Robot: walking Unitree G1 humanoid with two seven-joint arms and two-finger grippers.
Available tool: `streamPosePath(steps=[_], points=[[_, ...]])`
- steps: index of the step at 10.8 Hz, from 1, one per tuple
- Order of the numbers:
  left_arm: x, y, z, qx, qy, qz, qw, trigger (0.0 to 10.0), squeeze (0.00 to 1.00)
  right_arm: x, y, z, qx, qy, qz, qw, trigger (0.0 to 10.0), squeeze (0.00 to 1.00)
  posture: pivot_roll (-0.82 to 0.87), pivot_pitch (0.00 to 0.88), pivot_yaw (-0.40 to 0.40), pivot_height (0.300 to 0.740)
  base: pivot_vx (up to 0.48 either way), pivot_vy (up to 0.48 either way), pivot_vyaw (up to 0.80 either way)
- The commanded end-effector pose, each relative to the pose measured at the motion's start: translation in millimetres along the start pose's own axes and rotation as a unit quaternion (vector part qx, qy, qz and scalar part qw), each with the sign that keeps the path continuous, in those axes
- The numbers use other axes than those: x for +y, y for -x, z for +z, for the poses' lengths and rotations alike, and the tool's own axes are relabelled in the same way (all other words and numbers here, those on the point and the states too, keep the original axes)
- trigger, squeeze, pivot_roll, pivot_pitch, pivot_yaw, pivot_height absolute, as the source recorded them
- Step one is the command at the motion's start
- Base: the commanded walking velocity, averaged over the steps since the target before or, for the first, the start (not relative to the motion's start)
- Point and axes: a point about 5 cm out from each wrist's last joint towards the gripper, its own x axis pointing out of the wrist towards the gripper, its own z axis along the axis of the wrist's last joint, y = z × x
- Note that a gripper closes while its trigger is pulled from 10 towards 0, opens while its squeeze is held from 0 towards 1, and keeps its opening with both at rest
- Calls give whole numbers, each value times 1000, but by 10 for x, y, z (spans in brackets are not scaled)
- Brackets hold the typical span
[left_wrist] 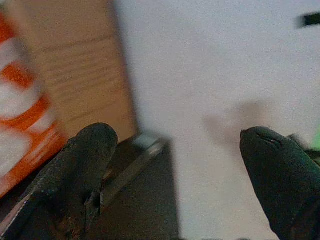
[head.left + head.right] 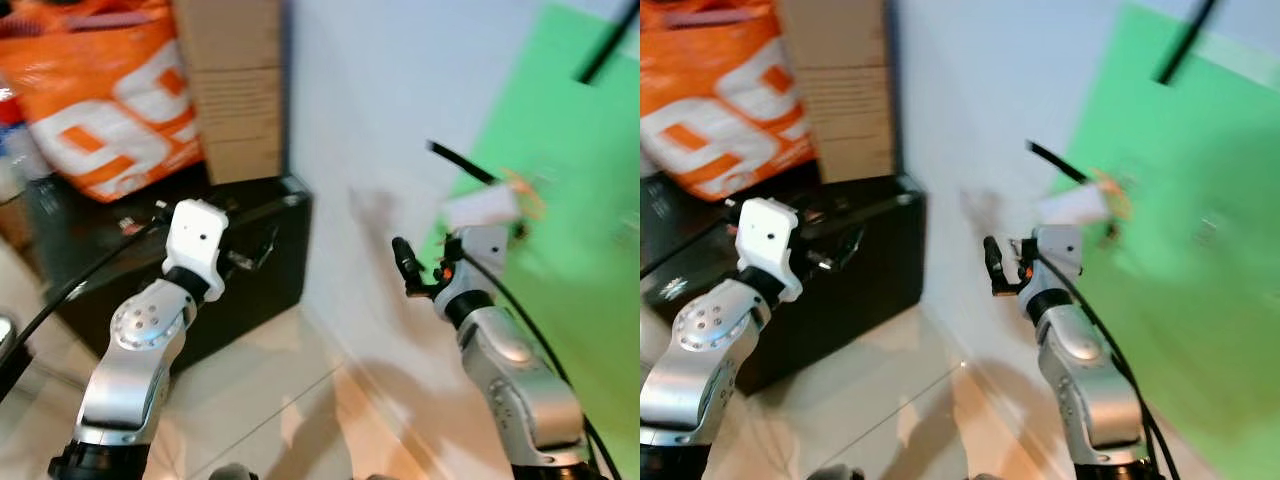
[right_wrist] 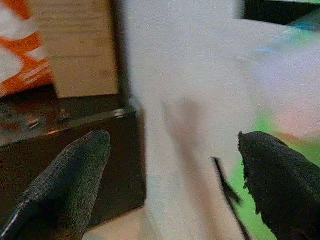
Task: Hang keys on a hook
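While blurred throughout, shows both arms raised before a white wall [image 2: 380,120]. Left gripper [image 1: 175,165] spread wide, nothing between the fingers [image 1: 87,150], held over a black case [image 2: 270,250] on the tiled floor [image 2: 270,400]. Right gripper [image 3: 172,170] likewise gaping and empty, close to the wall beside a green panel [image 2: 570,200]. On top of the case, a cardboard box [image 2: 235,90] and an orange bag [image 2: 100,90]. Cannot make out keys or hook for certain.

A pale, glossy tiled floor [image 2: 270,400] meets a white wall. A black hard-shell case [image 2: 255,260] stands on it in the corner, carrying a brown cardboard box [image 2: 232,90] and an orange-and-white plastic bag [image 2: 105,95] on its top.
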Motion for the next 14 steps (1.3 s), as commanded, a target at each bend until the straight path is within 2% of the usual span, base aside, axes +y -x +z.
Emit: streamPosePath(steps=[1,3,6,7,10,14], points=[[43,27,-56,15,-4,17,1000,10000,0,36,-28,14,-14,11,8,1000,10000,1000,40,0,-82,740,0,0,800],[58,60,-144,30,-5,31,999,10000,0,20,-35,-18,-20,12,-1,1000,10000,1000,35,0,-75,740,0,0,800],[45,48,-151,35,-15,25,999,10000,0,-35,-36,-49,-20,7,-24,999,10000,1000,30,0,-67,740,0,0,800],[39,41,-155,37,-16,24,999,10000,0,-74,-38,-56,-27,-2,-48,998,10000,1000,19,0,-56,740,0,0,0],[29,17,-174,40,-17,19,999,10000,0,-117,-15,-44,-39,-25,-56,997,10000,1000,0,0,-37,740,0,0,0],[25,6,-177,42,-17,11,999,10000,0,-106,-17,-94,-28,7,-57,998,10000,1000,2,0,-38,740,275,0,0]])
